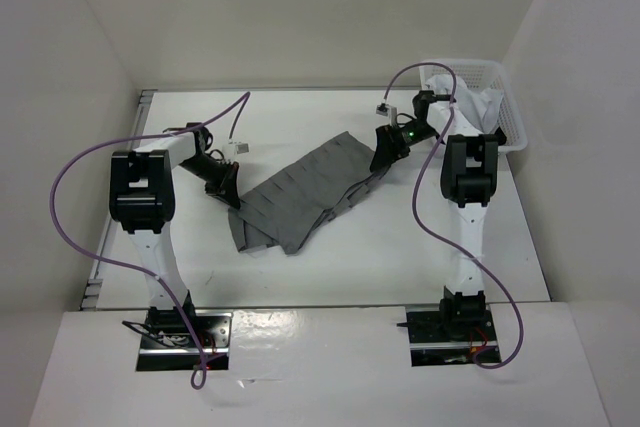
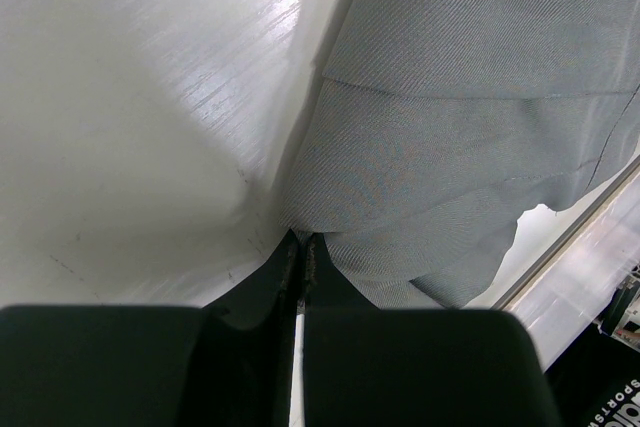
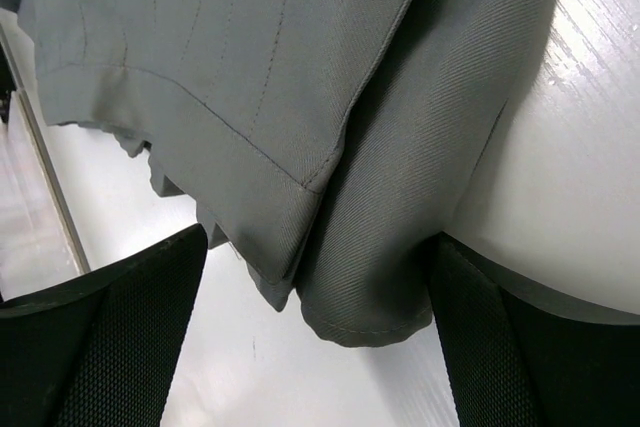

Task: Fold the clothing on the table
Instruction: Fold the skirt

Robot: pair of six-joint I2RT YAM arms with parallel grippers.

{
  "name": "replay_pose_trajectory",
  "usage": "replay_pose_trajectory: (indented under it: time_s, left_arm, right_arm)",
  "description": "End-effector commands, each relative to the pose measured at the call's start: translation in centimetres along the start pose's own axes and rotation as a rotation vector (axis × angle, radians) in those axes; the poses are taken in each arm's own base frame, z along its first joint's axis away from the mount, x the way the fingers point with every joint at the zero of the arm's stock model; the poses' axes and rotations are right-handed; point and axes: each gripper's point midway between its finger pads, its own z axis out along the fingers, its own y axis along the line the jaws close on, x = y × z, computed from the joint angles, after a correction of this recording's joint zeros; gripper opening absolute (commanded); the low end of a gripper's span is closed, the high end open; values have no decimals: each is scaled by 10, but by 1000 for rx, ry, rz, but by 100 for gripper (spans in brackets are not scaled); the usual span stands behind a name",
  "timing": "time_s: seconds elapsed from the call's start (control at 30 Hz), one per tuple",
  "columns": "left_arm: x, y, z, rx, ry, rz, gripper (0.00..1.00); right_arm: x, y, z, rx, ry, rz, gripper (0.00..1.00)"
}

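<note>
Skirt of soft dark grey pleated fabric [image 1: 300,197] lies slantwise across the white tabletop [image 1: 520,247], one corner pinched in the closed left fingers [image 2: 283,275], the open right fingers [image 3: 130,317] straddling the far corner, likely the best hold on such limp cloth.

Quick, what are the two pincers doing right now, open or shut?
Left pincer: shut, pinching the skirt at its edge.
Right pincer: open, its fingers either side of a skirt corner, not gripping.

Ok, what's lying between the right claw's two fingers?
A folded corner of the grey skirt, resting on the table, seen in the right wrist view.
</note>
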Motion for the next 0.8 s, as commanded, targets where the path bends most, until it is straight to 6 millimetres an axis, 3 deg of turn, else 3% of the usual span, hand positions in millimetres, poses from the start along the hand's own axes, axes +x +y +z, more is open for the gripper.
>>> replay_pose_trajectory:
  time_s: [0.0, 0.33, 0.53, 0.63, 0.67, 0.73, 0.77]
  left_arm:
    - [3, 20, 15, -50, 33, 67, 0]
    - [3, 20, 15, -50, 34, 77, 0]
    - [3, 20, 15, -50, 34, 77, 0]
    - [3, 20, 15, -50, 34, 77, 0]
    - [3, 20, 15, -50, 34, 77, 0]
    - [7, 20, 16, -46, 40, 71, 0]
    - [7, 20, 16, -46, 40, 71, 0]
  right_arm:
    - [-3, -11, 10, 11, -7, 3, 91]
    - [0, -6, 19, -1, 8, 8, 86]
    - [2, -4, 22, -1, 24, -2, 74]
    - [4, -3, 27, -9, 34, 0, 62]
    - [4, -3, 27, -9, 34, 0, 51]
    - [5, -4, 27, -2, 40, 0, 40]
    - [5, -4, 27, -2, 40, 0, 28]
